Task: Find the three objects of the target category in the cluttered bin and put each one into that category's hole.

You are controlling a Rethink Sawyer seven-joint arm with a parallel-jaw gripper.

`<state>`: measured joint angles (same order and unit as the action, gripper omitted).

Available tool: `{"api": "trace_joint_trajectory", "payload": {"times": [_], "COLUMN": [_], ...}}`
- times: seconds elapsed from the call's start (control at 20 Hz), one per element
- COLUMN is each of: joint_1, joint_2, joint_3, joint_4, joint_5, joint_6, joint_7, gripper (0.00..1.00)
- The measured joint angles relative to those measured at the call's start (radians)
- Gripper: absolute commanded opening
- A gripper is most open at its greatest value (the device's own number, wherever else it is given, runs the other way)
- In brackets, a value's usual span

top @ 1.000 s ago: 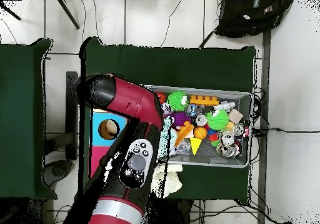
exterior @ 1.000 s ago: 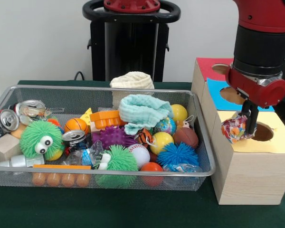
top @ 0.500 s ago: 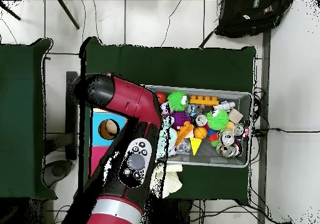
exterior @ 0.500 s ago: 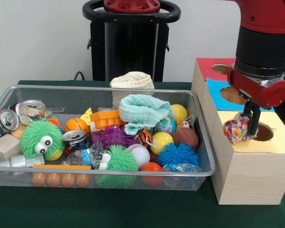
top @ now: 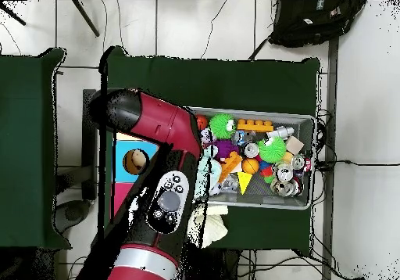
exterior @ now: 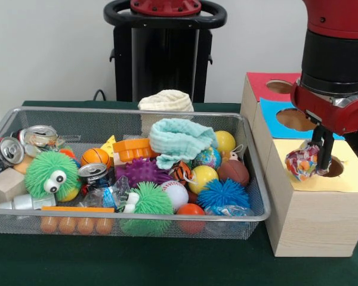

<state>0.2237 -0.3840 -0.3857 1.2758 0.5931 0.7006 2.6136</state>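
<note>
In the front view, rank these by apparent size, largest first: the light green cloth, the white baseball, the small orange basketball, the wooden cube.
1. Light green cloth, clearly the largest.
2. Wooden cube, though it sits nearer the camera and the picture's edge crops it.
3. Small orange basketball and white baseball look about alike; neither ranks above the other.

At the right of the front view our red and black arm [exterior: 335, 53] comes straight down; our gripper [exterior: 318, 159] is clamped on a crinkly wrapped ball [exterior: 302, 162].
</note>
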Motion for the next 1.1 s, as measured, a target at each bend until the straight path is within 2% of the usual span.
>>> {"api": "trace_joint_trajectory", "payload": {"times": [1.1], "joint_1": [-0.015], "joint_2": [-0.008], "joint_3": [0.0], "joint_4": [-0.003], "joint_5": [0.005], "joint_6": [0.03], "joint_7": [0.0], "gripper": [0.0]}}
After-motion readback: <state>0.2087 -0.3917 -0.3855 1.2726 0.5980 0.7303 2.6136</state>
